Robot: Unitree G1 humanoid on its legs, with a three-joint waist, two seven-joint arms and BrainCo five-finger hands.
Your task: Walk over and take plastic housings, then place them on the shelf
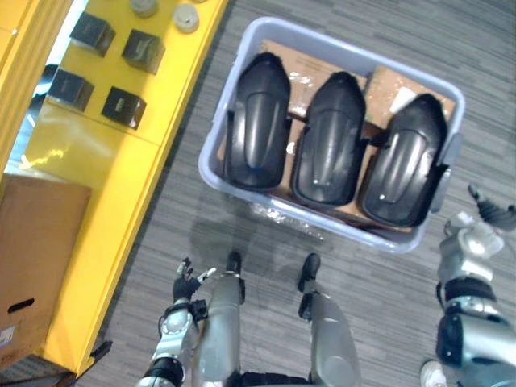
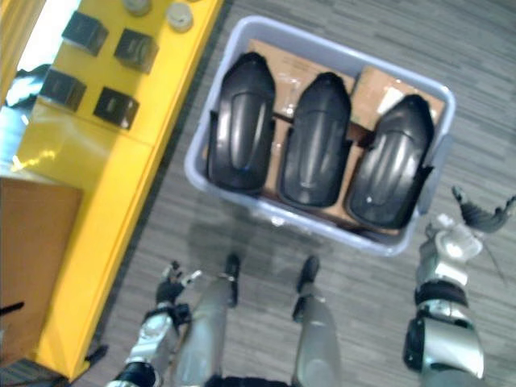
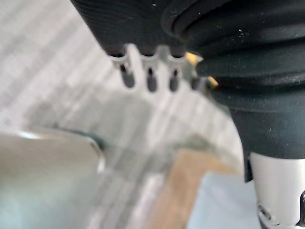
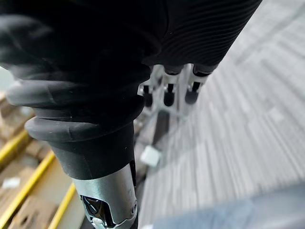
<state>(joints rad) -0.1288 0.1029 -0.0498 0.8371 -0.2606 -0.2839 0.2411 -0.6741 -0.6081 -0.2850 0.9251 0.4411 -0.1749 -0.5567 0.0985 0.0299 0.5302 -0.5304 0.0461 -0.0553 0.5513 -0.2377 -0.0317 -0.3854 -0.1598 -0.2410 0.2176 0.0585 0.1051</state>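
Observation:
Three black plastic housings lie side by side in a pale blue bin (image 1: 322,219) on the floor ahead: one on the left (image 1: 256,121), one in the middle (image 1: 329,137), one on the right (image 1: 403,157). Cardboard lines the bin under them. My left hand (image 1: 185,286) hangs low beside the yellow shelf (image 1: 97,153), fingers (image 3: 150,78) straight and holding nothing. My right hand (image 1: 488,214) is just off the bin's right corner, apart from it, fingers (image 4: 167,93) straight and empty.
Several small black boxes (image 1: 143,50) and two round caps (image 1: 185,16) sit on the yellow shelf at the left. A brown cardboard box (image 1: 36,258) rests on the shelf's near end. Grey carpet lies between me and the bin.

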